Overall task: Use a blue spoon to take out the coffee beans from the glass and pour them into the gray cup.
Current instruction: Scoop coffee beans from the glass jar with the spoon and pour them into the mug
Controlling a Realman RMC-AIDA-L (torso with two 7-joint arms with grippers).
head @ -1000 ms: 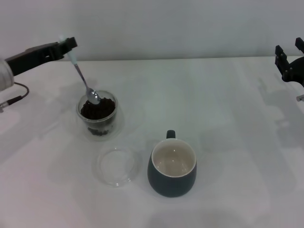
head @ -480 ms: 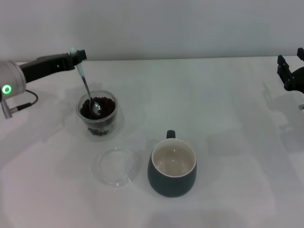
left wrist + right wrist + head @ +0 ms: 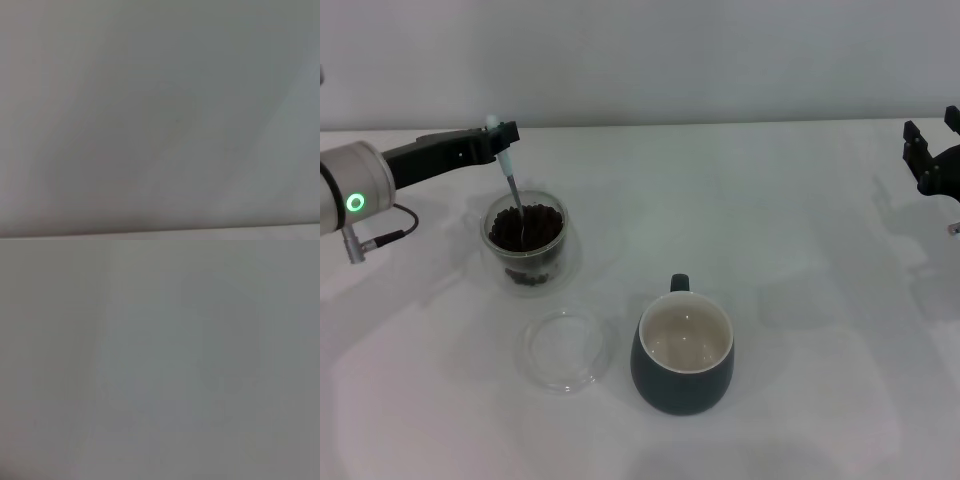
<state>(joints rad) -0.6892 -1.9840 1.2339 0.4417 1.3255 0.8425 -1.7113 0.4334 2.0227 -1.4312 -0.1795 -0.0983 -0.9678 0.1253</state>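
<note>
In the head view my left gripper [image 3: 500,135] is shut on the pale handle of the blue spoon [image 3: 512,185], just behind and above the glass [image 3: 525,240]. The spoon stands nearly upright with its metal bowl sunk into the coffee beans [image 3: 527,225] that fill the glass. The gray cup [image 3: 683,357] stands nearer the front, right of the glass, its cream inside empty and its handle pointing away from me. My right gripper [image 3: 935,150] hangs at the far right edge, away from everything. Both wrist views show only a blank grey surface.
A flat clear round glass dish [image 3: 565,348] lies on the white table [image 3: 800,300] in front of the glass, left of the gray cup. A black cable [image 3: 385,238] trails from my left arm at the left edge.
My left gripper has moved right and lower, toward the glass. The spoon has swung from slanted to nearly upright and its bowl has sunk into the beans. The right arm barely shifted.
</note>
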